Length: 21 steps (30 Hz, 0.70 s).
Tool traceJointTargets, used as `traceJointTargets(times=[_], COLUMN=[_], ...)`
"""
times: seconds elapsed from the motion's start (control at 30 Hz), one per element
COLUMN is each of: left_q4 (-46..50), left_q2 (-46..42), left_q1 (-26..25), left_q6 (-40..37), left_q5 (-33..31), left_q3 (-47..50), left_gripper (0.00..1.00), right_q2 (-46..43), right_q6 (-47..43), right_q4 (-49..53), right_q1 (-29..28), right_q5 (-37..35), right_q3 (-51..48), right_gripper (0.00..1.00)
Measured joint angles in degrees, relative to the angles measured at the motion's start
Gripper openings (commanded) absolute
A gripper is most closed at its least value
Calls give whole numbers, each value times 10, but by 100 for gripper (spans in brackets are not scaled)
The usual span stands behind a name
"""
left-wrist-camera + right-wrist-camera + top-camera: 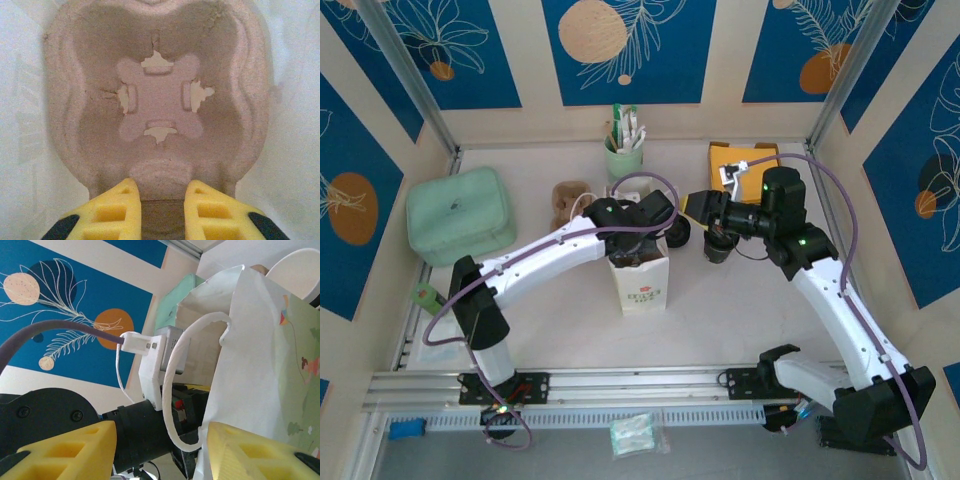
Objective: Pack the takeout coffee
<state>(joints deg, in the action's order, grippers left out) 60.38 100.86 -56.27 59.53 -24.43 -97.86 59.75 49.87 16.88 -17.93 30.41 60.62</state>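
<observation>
On the table, the largest item in play is the white paper bag, standing upright at the centre with its mouth open. The left hand reaches down into it, its fingers clenched on the near rim of a pulp cup tray that lies inside the bag with its socket facing up. The right hand is at the bag's right side. Its fingers are half open and closing, and the bag's looped handle hangs between them with nothing pinched. The takeout coffee appears to stand on the table just right of the bag, under the right wrist and partly shaded by it. A loose black lid lies between it and the bag. The cup is likely light if empty and heavier and sloshy if filled. Its paper wall is soft enough to buckle under a hard squeeze, and the plastic lid is slick and may pop off if pressed or lifted by its edge. The safest hold would be around the body, below the white rim, with moderate pressure. The cup should be kept upright and lowered straight into the tray's socket, because any tilt risks a leak at the lid.
</observation>
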Motion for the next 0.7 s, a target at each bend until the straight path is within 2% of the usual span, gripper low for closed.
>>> traceJointTargets(times=[0.2,0.3,0.43,0.7], left_q4=[0,0,0,0], left_q2=[-1,-2,-2,-7], left_q1=[0,0,0,0], left_q6=[0,0,0,0], left_q5=[0,0,0,0], left_q3=[1,1,1,9], left_gripper=[8,8,8,8], right_q2=[11,22,30,28], right_q6=[6,7,5,-4], right_q4=[-14,-19,-20,-7], right_q1=[-15,-16,-16,-12], right_q5=[-2,-4,-7,-15], right_q3=[0,0,0,13], right_gripper=[39,26,1,0])
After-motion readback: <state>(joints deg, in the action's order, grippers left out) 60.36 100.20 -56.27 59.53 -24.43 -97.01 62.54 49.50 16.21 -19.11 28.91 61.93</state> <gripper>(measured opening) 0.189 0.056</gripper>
